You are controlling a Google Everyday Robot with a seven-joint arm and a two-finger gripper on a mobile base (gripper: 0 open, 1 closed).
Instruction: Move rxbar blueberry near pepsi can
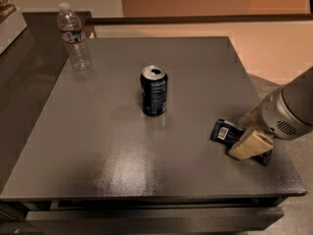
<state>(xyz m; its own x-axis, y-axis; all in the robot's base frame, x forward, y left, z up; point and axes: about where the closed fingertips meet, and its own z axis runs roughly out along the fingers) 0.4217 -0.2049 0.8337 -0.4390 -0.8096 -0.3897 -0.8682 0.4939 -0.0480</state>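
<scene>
The rxbar blueberry [226,131] lies flat near the table's right front edge, a dark navy wrapper with its white label patch facing left. My gripper [248,142] is down at the bar's right end and covers that part of it. The grey arm reaches in from the right. The pepsi can [154,90] stands upright in the middle of the table, well to the left of the bar and farther back. Its silver top is opened.
A clear plastic water bottle [74,37] stands at the back left corner of the grey table [98,146]. A dark counter runs along the left side. The table's right edge lies just beyond the gripper.
</scene>
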